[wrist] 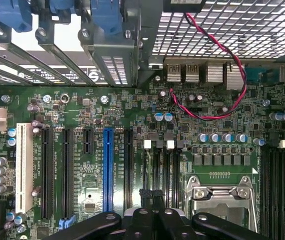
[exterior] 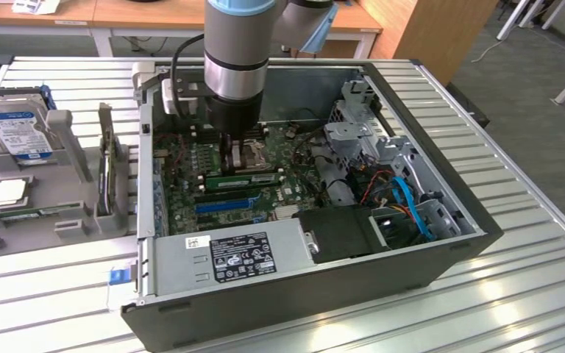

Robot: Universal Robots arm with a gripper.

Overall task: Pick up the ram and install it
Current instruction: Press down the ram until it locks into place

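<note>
In the exterior view the ram [exterior: 244, 179], a long green stick, stands on edge in a memory slot of the motherboard [exterior: 189, 165], between the blue slot [exterior: 226, 207] and the processor socket [exterior: 255, 151]. My gripper [exterior: 235, 166] hangs straight down inside the open computer case [exterior: 440, 243], its tips just over the ram's left half; I cannot tell if they touch it. In the wrist view the gripper [wrist: 151, 195] is shut, its black fingers [wrist: 145, 196] pressed together over the black memory slots [wrist: 158, 170], beside the blue slot [wrist: 107, 170].
A grey power supply [exterior: 238, 254] fills the case's near side, and a drive cage with blue cables [exterior: 415, 209] its right side in the exterior view. On that view's left, a grey holder [exterior: 62, 213] carries a blue-labelled hard drive [exterior: 15, 132]. More black slots [wrist: 278, 190] lie past the socket [wrist: 220, 197].
</note>
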